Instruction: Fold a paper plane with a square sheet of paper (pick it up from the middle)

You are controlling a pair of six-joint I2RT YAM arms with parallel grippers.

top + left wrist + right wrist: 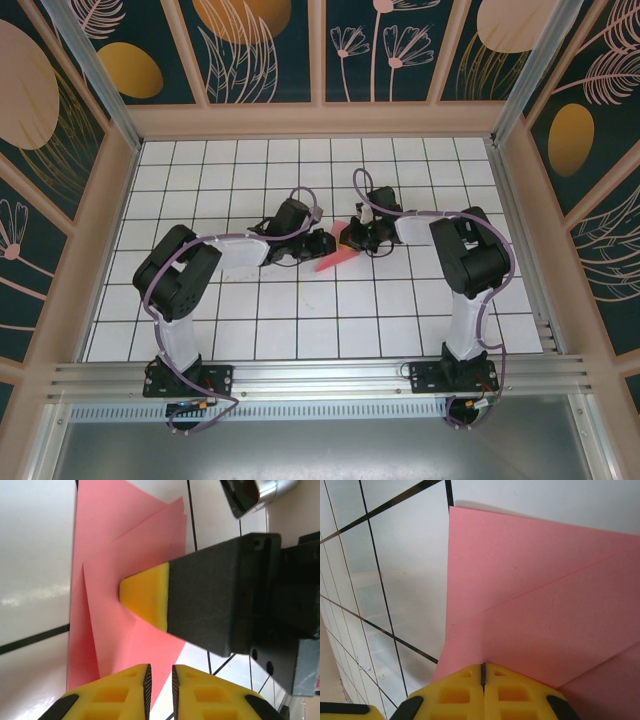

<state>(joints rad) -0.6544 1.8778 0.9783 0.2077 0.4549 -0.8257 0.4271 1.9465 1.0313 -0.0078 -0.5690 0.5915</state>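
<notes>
My right pincer is pressed together with its yellow tips touching the folded salmon-pink paper, though I cannot tell whether any of the sheet is caught between them. My left pincer stands a narrow gap apart at the paper's edge. The paper lies creased into a pointed shape on the white gridded table, between my two pincers near the middle.

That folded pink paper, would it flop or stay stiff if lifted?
Probably floppy: the folded pink paper looks thin and lies flat on the table. Likely very light, so a push might slide it over that glossy surface. Its creases and overlapping layers may stiffen it slightly along the folds.
</notes>
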